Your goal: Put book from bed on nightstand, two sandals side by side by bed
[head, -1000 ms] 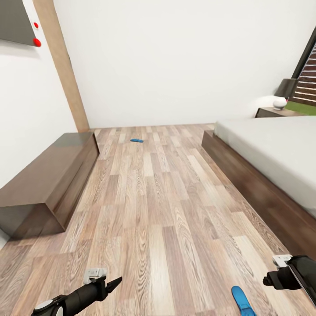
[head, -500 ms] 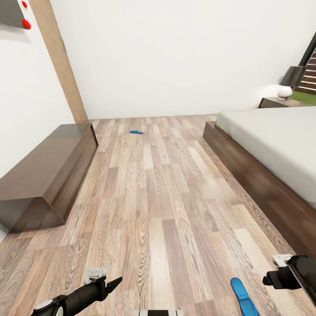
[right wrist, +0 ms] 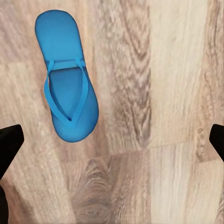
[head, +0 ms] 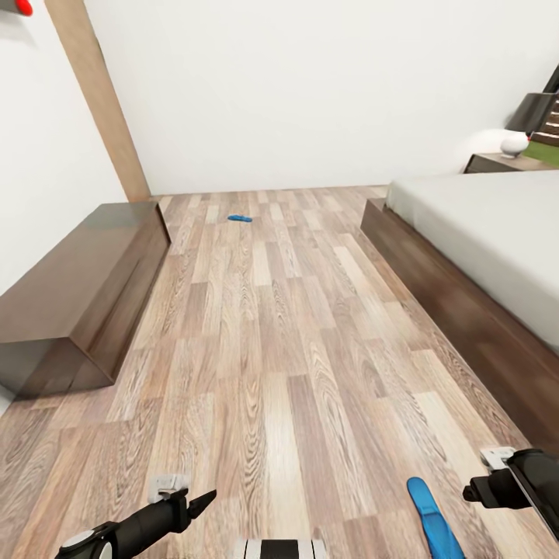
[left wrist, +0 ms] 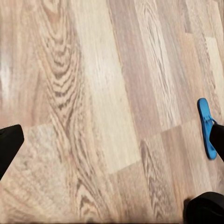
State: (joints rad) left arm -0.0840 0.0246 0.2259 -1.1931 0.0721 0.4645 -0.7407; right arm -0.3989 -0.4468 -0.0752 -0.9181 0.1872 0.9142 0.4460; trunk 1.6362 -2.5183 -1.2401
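A bright blue sandal [head: 432,516] lies on the wood-plank floor just left of my right gripper [head: 475,493]. Seen from the right wrist, that sandal [right wrist: 67,93] lies flat, strap up, off to one side of the open right gripper [right wrist: 112,140], which holds nothing. My left gripper [head: 203,501] hovers low over bare floor. The left wrist view shows it open and empty [left wrist: 112,140], with the same sandal [left wrist: 206,127] by one finger. A second blue sandal [head: 239,219] lies far ahead near the white wall. The bed [head: 481,233] runs along the right, a nightstand [head: 505,163] with a lamp [head: 514,142] beyond it. The book is out of view.
A long low dark-brown cabinet [head: 78,303] stands against the left wall, with a tall wooden post [head: 97,101] behind it. Open plank floor stretches between cabinet and bed frame. A white and black part of my base [head: 279,547] shows at the bottom edge.
The whole picture has shifted, so the camera has moved: the far sandal, wall and bed sit higher and my base now shows. Both arms hold the same pose.
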